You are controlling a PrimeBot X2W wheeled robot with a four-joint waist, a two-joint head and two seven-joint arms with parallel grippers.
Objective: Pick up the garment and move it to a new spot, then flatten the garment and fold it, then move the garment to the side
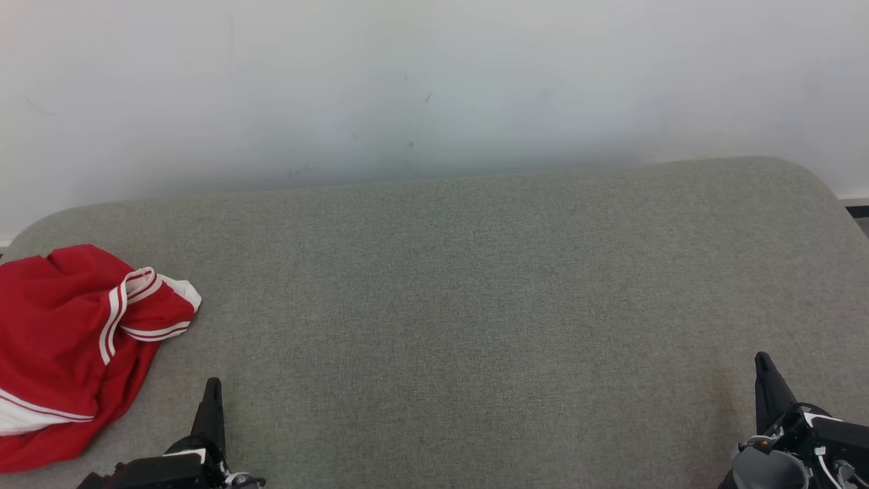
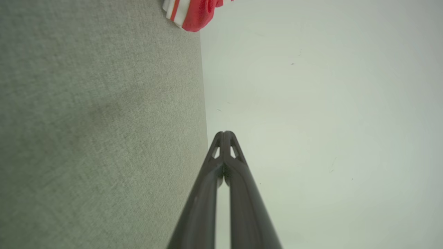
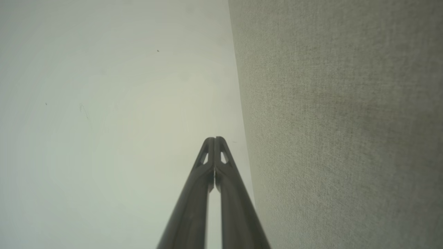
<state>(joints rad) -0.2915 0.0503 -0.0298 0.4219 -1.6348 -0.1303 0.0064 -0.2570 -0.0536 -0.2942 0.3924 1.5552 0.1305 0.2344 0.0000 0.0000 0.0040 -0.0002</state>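
Note:
A crumpled red garment [image 1: 61, 346] with white stripes lies at the far left of the grey fabric surface [image 1: 475, 285], partly cut off by the head view's left edge. A corner of the garment [image 2: 193, 12] shows at the top of the left wrist view. My left gripper [image 1: 213, 388] stands at the lower left, just right of the garment and apart from it, its fingertips pressed together and empty [image 2: 225, 133]. At the lower right, far from the cloth, my right gripper [image 1: 762, 360] is shut too, tips touching with nothing between them [image 3: 214, 139].
A pale wall [image 1: 434, 88] rises directly behind the grey surface. The surface has rounded back corners, and a strip of dark floor [image 1: 857, 210] shows past its right edge.

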